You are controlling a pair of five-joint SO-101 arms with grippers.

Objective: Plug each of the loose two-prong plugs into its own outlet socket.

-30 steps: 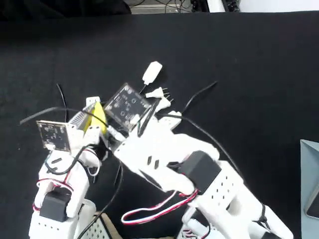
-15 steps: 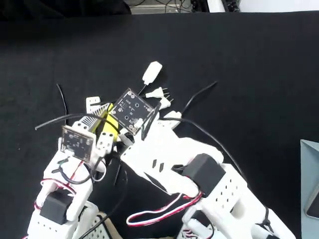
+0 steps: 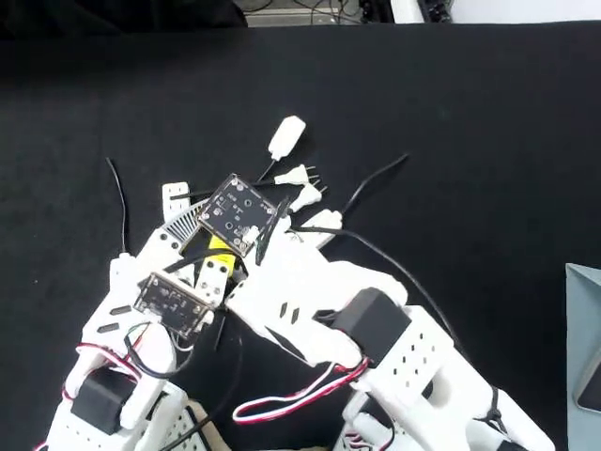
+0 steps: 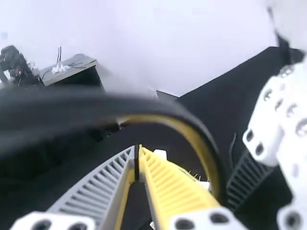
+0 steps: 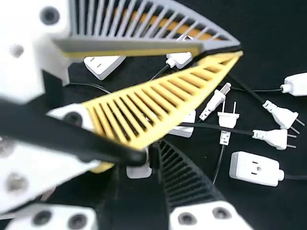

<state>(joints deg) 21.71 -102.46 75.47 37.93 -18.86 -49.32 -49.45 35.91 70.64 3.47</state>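
Crowding is the main issue, with both arms bunched over the plug pile close to their bases. Left gripper (image 4: 137,158) is clenched, its grey and yellow fingers (image 4: 168,187) pressed tip to tip with nothing visible between them, pointing out across the room rather than down. Right gripper (image 5: 163,136) hangs just above the pile, and it is clenched. I see nothing plugged in yet. Below the right wrist a two-prong plug (image 5: 225,115) lies with its prongs free and a second plug (image 5: 274,138) is near it. An outlet socket block (image 5: 254,168) sits just beside them, slots facing the camera. Another outlet block (image 5: 103,64) lies well apart from those. My read is that the step in hand is picking a first plug. I'd back the left arm (image 3: 99,329) off first, then grip a plug by its body with the prongs left clear. The other claw should pin the socket block so it can't slide, and the prongs need lining up with the slots before pushing. Thin cords (image 5: 217,165) cross each other, so lift slowly or neighbours will drag. For room, the black table (image 3: 470,141) is open beyond and to the right of the pile, with the far edge well away. A grey-blue object (image 3: 584,338) sits at the right border, well apart. The tight side is by the arm bases, where red-and-white wiring (image 3: 300,393) loops.
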